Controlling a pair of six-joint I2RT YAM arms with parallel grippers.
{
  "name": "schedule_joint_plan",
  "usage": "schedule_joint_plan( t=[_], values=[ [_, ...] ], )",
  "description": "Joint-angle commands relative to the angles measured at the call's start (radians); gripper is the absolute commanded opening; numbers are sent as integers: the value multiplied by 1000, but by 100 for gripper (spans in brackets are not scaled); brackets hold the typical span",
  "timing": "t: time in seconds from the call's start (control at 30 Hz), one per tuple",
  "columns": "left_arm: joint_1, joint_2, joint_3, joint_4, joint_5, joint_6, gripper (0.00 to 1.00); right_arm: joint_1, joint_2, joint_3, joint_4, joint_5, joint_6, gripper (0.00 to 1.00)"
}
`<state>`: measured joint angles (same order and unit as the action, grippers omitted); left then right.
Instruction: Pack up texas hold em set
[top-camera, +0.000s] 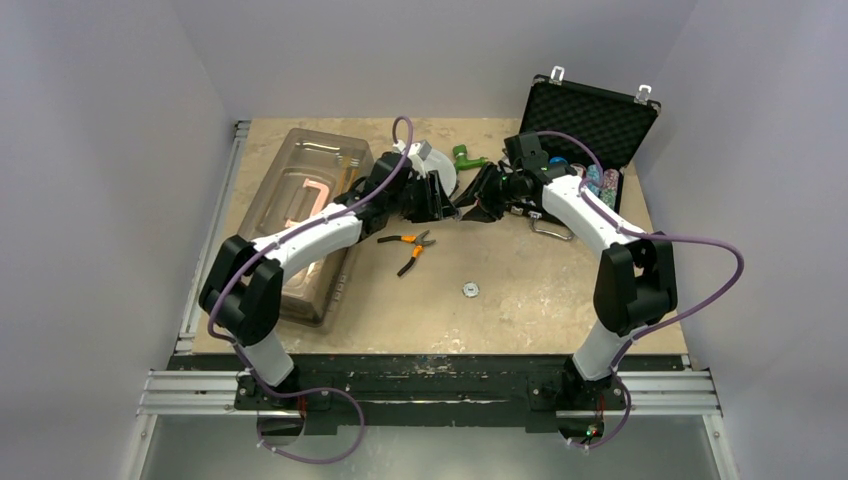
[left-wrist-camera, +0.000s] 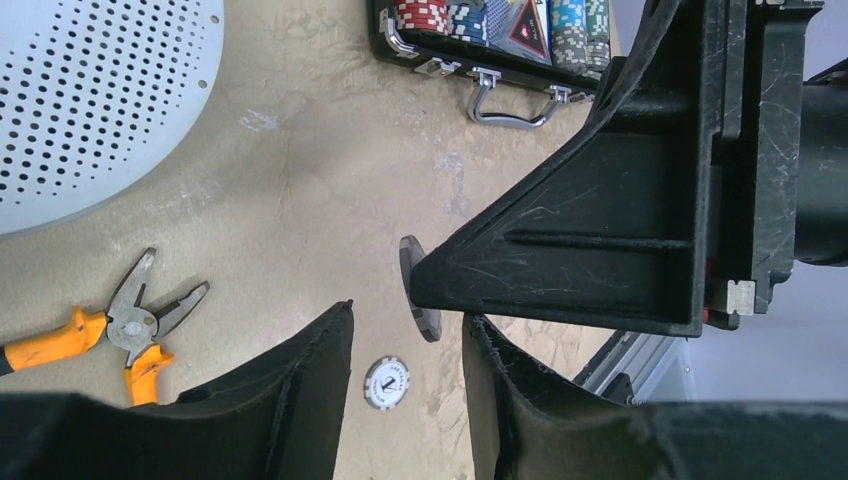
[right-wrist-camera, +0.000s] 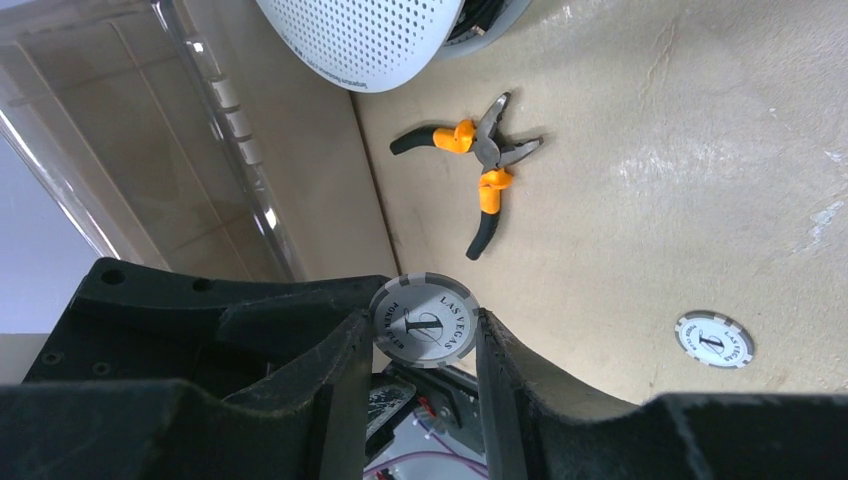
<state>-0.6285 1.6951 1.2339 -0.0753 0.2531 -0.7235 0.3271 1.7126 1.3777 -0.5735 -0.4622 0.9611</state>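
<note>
While the right jaws are clamped on the held chip (right-wrist-camera: 424, 322), a grey-and-white poker chip marked LAS VEGAS, gripped by its edges up off the counter (top-camera: 560, 300), the left jaws stand open right in front of it with nothing between them. From the left wrist the held chip (left-wrist-camera: 420, 300) shows edge-on, just past the left fingertips (left-wrist-camera: 335, 335); can't tell if it touches them. Both sets of jaws meet over the middle of the counter, a bit toward the far edge.

The loose chip (top-camera: 470, 290), same look, lies flat nearer the near edge, about mid-width, apart from everything. The black briefcase (top-camera: 590, 130) sits in the far right corner, lid up, foam lining showing. Inside are chip rows (left-wrist-camera: 425, 15) in red, blue and green, with a dark triangular piece (left-wrist-camera: 527, 32) lying on them. Its metal handle (left-wrist-camera: 512, 105) faces the middle of the counter.

Orange-handled pliers (top-camera: 410, 247) lie open mid-counter, between the jaws and the loose chip. The clear plastic bin (top-camera: 300, 215) runs along the left edge. The perforated grey disc (top-camera: 437, 165) is near the far edge, beside the bin. A green item (top-camera: 465, 155) is just beside the disc; can't tell what it is.
</note>
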Motion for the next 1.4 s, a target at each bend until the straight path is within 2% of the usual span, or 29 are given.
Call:
schedule_joint_plan(
  t=[0.0, 0.33, 0.47, 0.6, 0.73, 0.87, 0.9, 0.97, 1.1, 1.13, 1.2, 1.37],
  values=[
    [-8, 23, 58, 33, -8, -8, 41, -4, -22, 6, 31, -16, 24, 27],
    [-7, 40, 72, 26, 6, -11, 27, -3, -26, -13, 53, -28, 41, 26],
    [-7, 49, 91, 10, 18, 3, 18, -3, -33, -23, 56, -30, 42, 26],
    [-7, 53, 107, 12, 51, 7, 2, -4, -44, -37, 59, -36, 40, 27],
    [-5, 19, 83, 3, 86, 19, 0, -4, -57, -24, 34, -32, -31, 39],
    [20, -49, 17, -7, 159, 21, 0, -7, -70, 42, -66, -37, -244, 61],
    [34, -64, -1, 1, 213, 13, 0, -9, -79, 53, -91, -55, -348, 63],
    [64, -93, -28, 3, 322, -6, 0, -25, -118, 34, -99, -123, -442, 65],
    [98, -171, -99, 57, 529, -67, 0, -75, -218, -95, 9, -442, -516, 61],
    [104, -194, -117, 60, 562, -98, 0, -75, -247, -141, 45, -541, -525, 61],
    [109, -224, -140, 111, 626, -144, 0, -76, -300, -204, 118, -632, -512, 59],
    [109, -288, -183, 148, 706, -218, 0, -73, -373, -329, 298, -739, -393, 52]
  ],
)
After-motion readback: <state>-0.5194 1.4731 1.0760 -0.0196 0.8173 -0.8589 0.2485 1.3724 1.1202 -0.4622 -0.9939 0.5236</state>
